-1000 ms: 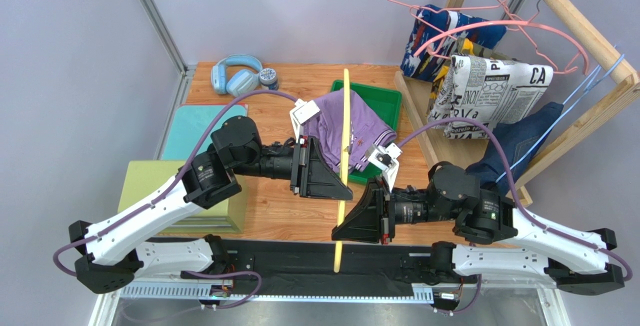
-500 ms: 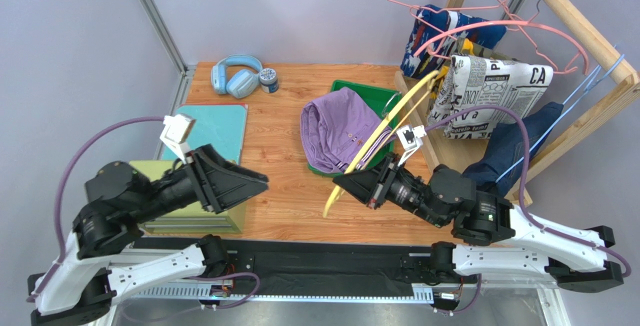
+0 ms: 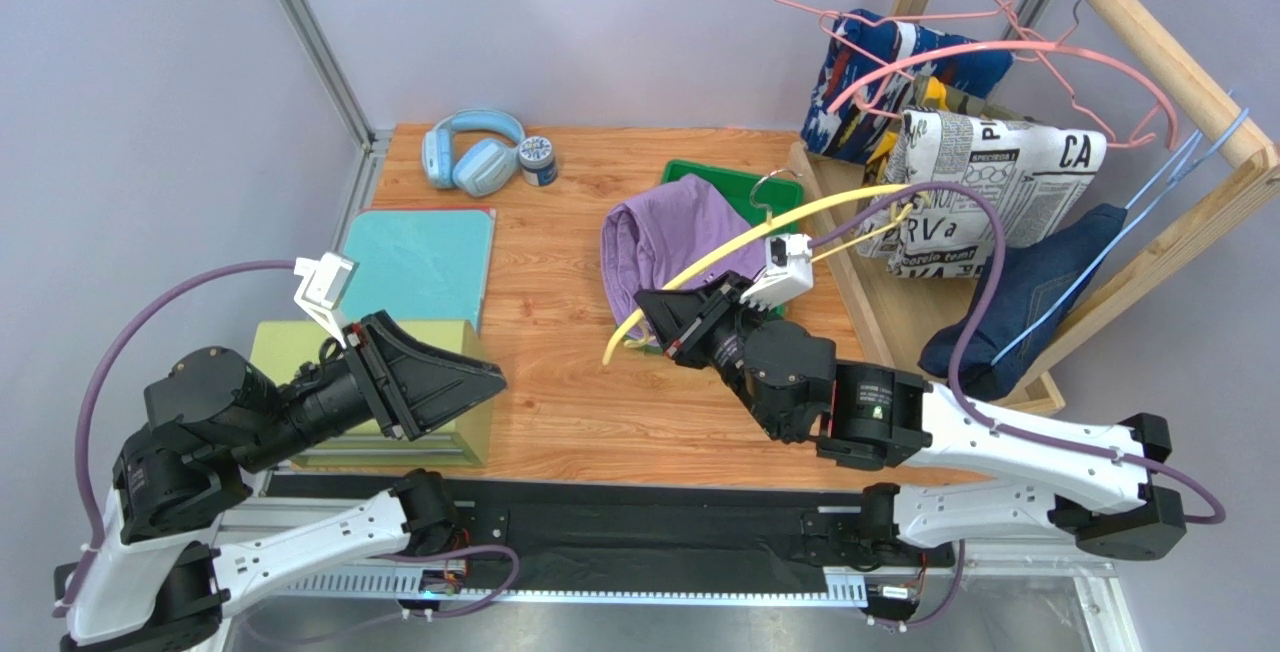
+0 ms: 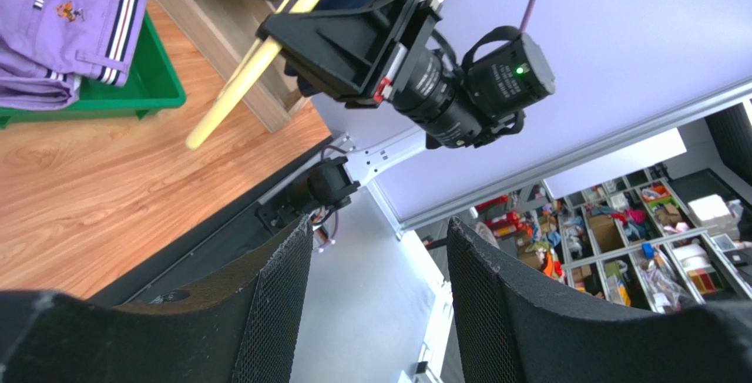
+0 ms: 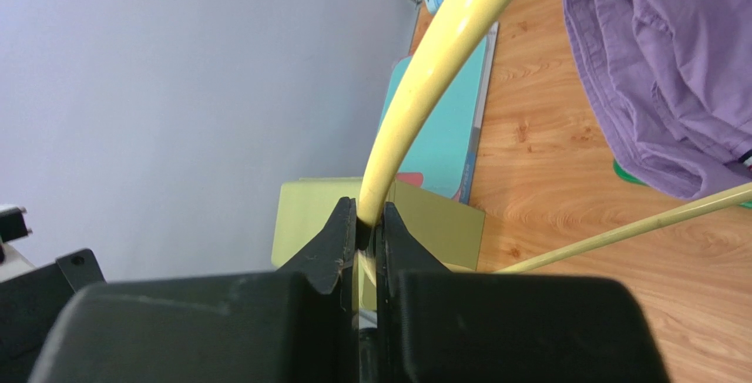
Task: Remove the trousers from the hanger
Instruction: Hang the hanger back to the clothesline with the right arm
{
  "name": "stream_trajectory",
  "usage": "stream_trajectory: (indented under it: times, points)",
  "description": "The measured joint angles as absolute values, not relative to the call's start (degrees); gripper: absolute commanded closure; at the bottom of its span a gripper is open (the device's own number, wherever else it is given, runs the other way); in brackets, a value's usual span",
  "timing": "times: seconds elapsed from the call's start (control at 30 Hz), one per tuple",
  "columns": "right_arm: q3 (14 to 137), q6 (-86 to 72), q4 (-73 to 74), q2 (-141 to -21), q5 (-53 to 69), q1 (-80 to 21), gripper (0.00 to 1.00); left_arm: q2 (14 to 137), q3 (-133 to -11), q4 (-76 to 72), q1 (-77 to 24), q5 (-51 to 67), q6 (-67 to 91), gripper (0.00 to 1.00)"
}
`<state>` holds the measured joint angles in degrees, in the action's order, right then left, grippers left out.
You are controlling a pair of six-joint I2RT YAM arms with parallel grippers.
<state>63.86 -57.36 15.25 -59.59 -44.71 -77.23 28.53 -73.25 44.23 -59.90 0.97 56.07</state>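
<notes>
The purple trousers lie crumpled half on the green tray, off the hanger; they also show in the right wrist view and the left wrist view. My right gripper is shut on the bare yellow hanger, near its low end, and holds it above the table. My left gripper is open and empty above the olive box, its jaws wide apart. Abstract-print, newsprint and denim trousers hang on the rack. The camouflage pair is mostly hidden.
A wooden rack with pink hangers and a blue hanger stands at the right. Blue headphones and a small jar lie at the back. A teal mat and an olive box sit at the left.
My left gripper let go and drew back left over the olive box. My right gripper swung the yellow hanger off the purple trousers toward the rack; the trousers stayed on the tray.
</notes>
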Motion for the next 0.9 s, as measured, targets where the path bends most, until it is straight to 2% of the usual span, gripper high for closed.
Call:
stream_trajectory:
  times: [0.17,0.33,0.57,0.9]
  points:
    - [68.42,-54.96,15.99,-60.31,-49.28,-76.09,1.0,27.9,-73.28,45.6,-59.9,0.97,56.03,0.37]
    - [74.11,-53.89,18.39,-59.94,-47.68,-67.2,1.0,26.7,-73.06,45.58,-59.9,1.02,56.05,0.37]
    - [76.03,-52.73,22.7,-57.56,-38.3,-50.33,1.0,26.79,-72.23,45.52,-59.9,1.43,56.12,0.37]
    - [79.83,-52.23,24.23,-56.45,-16.86,-26.46,1.0,28.47,-70.5,44.38,-59.9,3.11,56.27,0.37]
